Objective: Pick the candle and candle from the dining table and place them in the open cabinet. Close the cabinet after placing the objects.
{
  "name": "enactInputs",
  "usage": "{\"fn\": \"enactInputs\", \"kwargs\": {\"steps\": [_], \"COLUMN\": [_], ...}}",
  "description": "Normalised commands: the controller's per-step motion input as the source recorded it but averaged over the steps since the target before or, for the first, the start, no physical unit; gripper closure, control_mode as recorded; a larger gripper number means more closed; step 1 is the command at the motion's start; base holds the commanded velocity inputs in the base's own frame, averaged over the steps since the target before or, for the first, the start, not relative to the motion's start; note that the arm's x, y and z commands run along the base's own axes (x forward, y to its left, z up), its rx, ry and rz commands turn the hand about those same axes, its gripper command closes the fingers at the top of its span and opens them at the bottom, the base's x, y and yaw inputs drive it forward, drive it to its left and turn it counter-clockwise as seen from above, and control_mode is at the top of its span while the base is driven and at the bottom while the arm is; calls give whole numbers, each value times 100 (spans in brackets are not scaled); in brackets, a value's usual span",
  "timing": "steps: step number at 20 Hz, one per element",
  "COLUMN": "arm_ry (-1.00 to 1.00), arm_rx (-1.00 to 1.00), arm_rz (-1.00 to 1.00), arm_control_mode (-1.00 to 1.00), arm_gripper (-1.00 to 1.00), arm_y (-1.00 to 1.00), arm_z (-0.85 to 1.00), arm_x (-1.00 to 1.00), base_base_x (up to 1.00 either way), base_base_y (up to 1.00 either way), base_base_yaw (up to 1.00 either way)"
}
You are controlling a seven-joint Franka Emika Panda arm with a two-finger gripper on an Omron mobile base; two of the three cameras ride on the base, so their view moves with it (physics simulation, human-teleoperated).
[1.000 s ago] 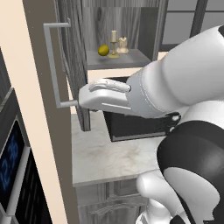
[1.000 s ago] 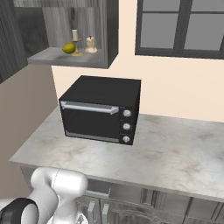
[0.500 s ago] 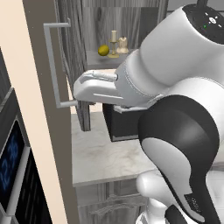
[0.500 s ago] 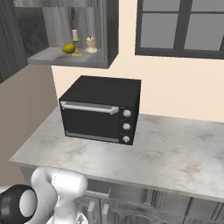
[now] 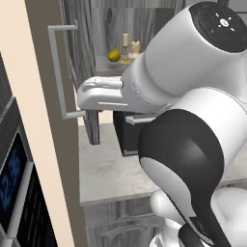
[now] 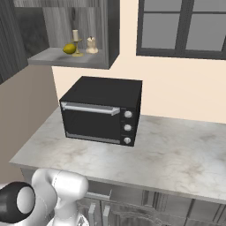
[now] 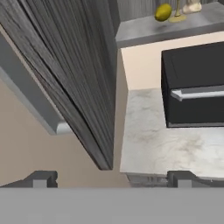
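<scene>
Both candles sit inside the cabinet (image 6: 110, 35), on its shelf: thin candle (image 6: 76, 40) on the gold holder mid-shelf, squat candle (image 6: 92, 44) just beside it toward the right end, yellow ball (image 6: 69, 48) on its other side. Cabinet door (image 7: 65, 74) hangs open. Jaws (image 7: 111, 178) stand wide apart, holding nothing, near the door's edge. Black oven (image 6: 103, 110) on the worktop (image 6: 176, 154) below.

A black toaster oven (image 6: 102, 110) sits on a marbled counter (image 6: 176, 152), its silver bar handle across the door and three knobs down the right side. Above the counter, a dark-framed window (image 6: 183, 26) — set in a cream wall. A small yellow ball (image 6: 69, 48) rests on a grey shelf, left of the oven — higher up.
</scene>
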Motion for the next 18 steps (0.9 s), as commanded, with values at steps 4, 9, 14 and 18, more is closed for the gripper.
{"fn": "enactInputs", "kwargs": {"steps": [4,9,14,18], "arm_ry": [-11,-6,-4,0], "arm_rx": [-1,0,0,-2], "arm_rz": [0,0,0,0], "arm_control_mode": [-100,-100,-100,-100], "arm_gripper": [-100,-100,-100,-100], "arm_y": [0,0,0,0], "arm_z": [0,0,0,0], "arm_x": [8,28,26,19], "base_base_x": [0,0,0,0], "base_base_y": [0,0,0,0], "base_base_yaw": [0,0,0,0]}}
